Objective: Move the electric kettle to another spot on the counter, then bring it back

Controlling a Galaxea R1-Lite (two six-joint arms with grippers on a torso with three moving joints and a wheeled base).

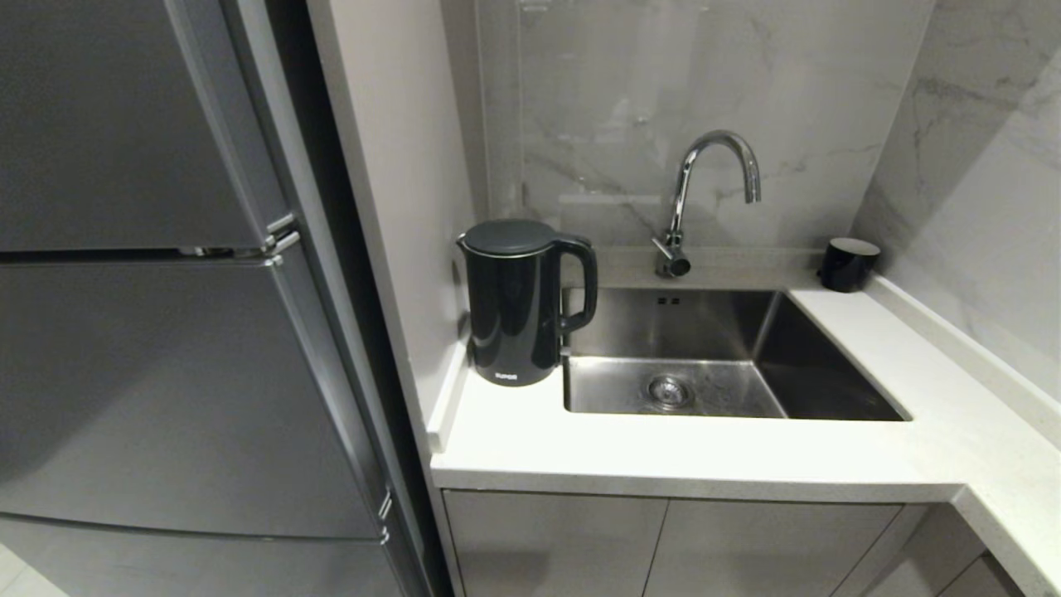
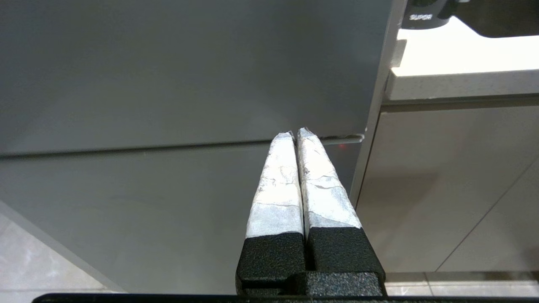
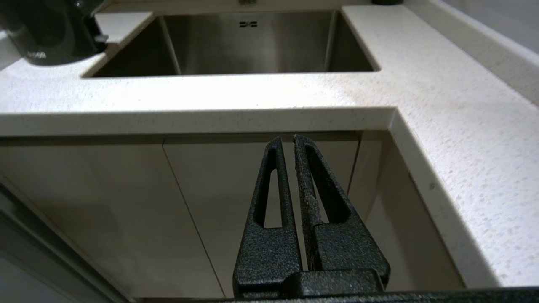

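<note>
White speckled stone counter (image 1: 663, 456) around a steel sink (image 1: 713, 356); tall glossy black electric kettle (image 1: 518, 303) at centre-left, beside the sink.
Left gripper (image 2: 296, 134) and right gripper (image 3: 287, 139) both pressed together, empty, below counter edge; small black cup (image 1: 847, 264) upper right.

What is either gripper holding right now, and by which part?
Nothing. The left gripper and right gripper are both shut on nothing, below counter level. The tall glossy black electric kettle stands untouched on the white speckled stone counter.

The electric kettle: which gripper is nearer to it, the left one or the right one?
Hard to say. The left gripper, shut, is low before the fridge; the right gripper, shut, is below the counter edge. Neither reaches the electric kettle.
</note>
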